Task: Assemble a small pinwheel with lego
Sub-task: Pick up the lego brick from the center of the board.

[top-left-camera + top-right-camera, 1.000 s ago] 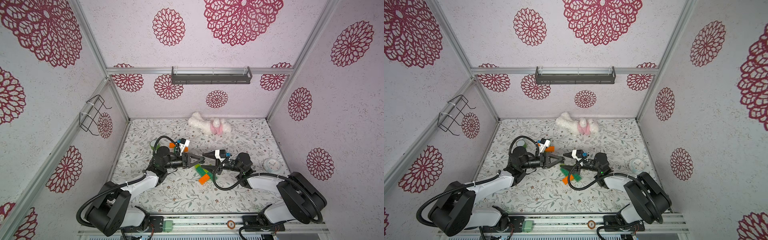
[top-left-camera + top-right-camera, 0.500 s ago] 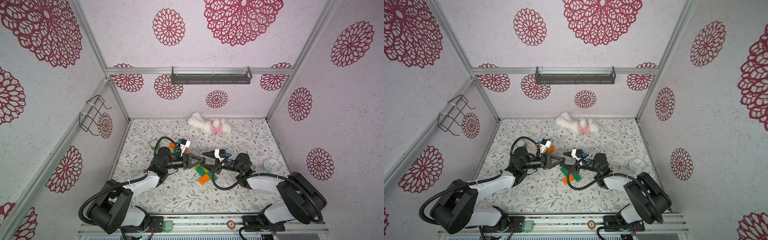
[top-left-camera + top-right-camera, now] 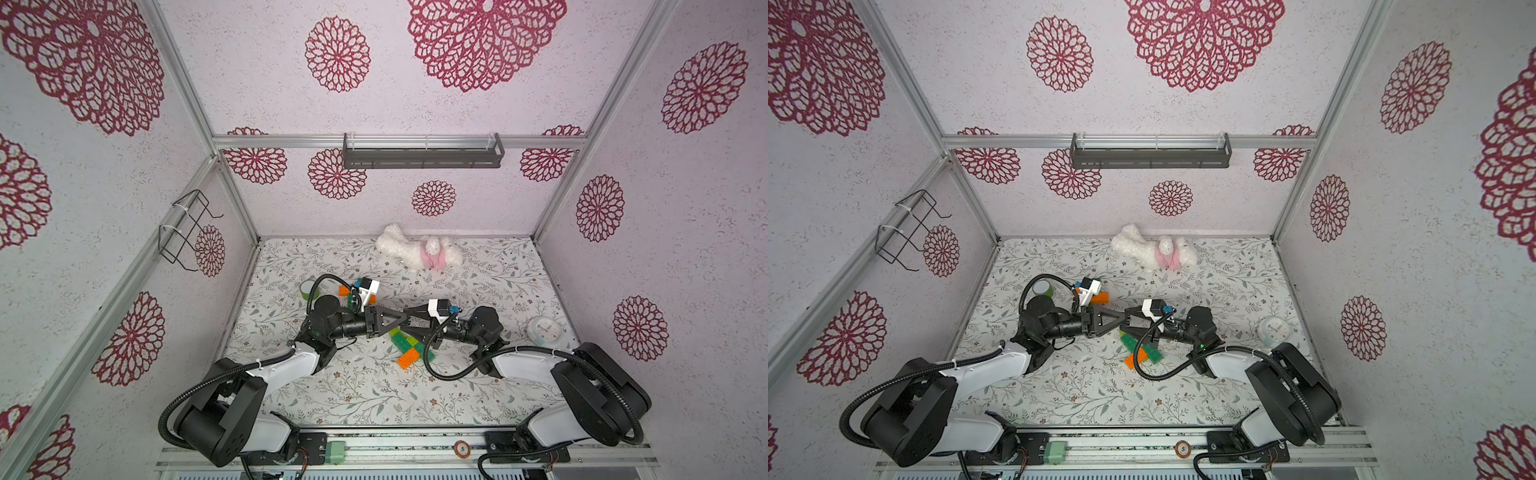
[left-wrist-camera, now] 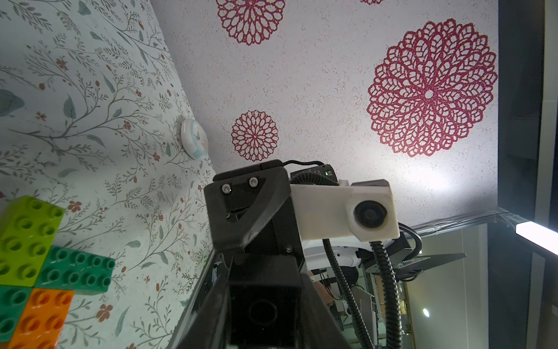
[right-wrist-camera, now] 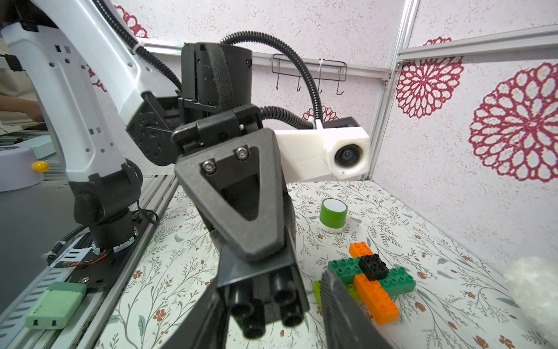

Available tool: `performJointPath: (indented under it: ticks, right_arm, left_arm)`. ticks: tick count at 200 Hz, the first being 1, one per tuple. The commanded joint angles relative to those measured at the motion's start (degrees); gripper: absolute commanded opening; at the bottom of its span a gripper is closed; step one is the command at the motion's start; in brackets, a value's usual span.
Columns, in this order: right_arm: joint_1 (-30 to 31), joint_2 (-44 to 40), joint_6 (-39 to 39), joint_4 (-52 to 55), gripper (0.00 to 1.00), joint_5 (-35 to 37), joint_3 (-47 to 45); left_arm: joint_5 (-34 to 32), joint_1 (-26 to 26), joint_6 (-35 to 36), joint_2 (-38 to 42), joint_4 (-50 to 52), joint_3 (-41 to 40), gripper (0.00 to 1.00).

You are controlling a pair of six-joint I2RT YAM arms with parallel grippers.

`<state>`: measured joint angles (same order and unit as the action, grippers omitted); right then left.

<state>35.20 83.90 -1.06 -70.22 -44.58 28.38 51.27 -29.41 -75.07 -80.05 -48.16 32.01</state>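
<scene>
Left pincer (image 5: 262, 287): black lego (image 5: 267, 314); badge (image 3: 462, 449) "5"

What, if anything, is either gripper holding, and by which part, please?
The left gripper pinches a small black square plastic brick by opposite side walls; the right gripper holds nothing.

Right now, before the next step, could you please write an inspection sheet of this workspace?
Surface: floral table cover, lying flat.
Job's things: flat cluster of lime, green and orange bricks at centre; crossed bricks with a black cap near the green tape roll; black brick held aloft.
Clutter: green tape roll, plush toy, round white dial.
Grippers: left gripper shut on the black brick; right gripper open around it.
Cables: right arm's hose crosses the flat cluster.
Surroundings: wall shelf, wire rack.
</scene>
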Motion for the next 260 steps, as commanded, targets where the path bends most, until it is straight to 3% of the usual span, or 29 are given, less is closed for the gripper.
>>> performJointPath:
  ticks: [1,25,73,117,226,260]
  right_arm:
    - [0.0,-0.3,-0.4,-5.1,0.53,1.7,-0.2]
    - [0.1,-0.6,0.5,-4.7,0.59,2.1,-0.2]
    - [0.1,-0.1,1.1,-3.6,0.52,0.7,0.0]
    - [0.1,0.0,1.9,-3.0,0.56,1.1,-0.4]
    - [0.1,-0.8,2.2,-2.1,0.45,0.9,-0.9]
    - [0.1,-1.4,2.1,-1.1,0.41,0.9,-1.0]
  left_arm:
    - [0.5,-0.4,-2.0,-1.5,-4.0,-0.9,0.19]
    - [0.7,-0.5,-3.5,-2.6,-6.3,-1.0,0.19]
    - [0.4,-0.3,-3.4,-2.4,-5.9,-1.0,0.19]
    - [0.2,-0.4,-4.4,-2.7,-6.8,-0.6,0.19]
    - [-0.4,-0.3,-5.2,-2.9,-7.9,-1.2,0.20]
    - [-0.5,-0.3,-5.3,-3.5,-8.2,-1.2,0.24]
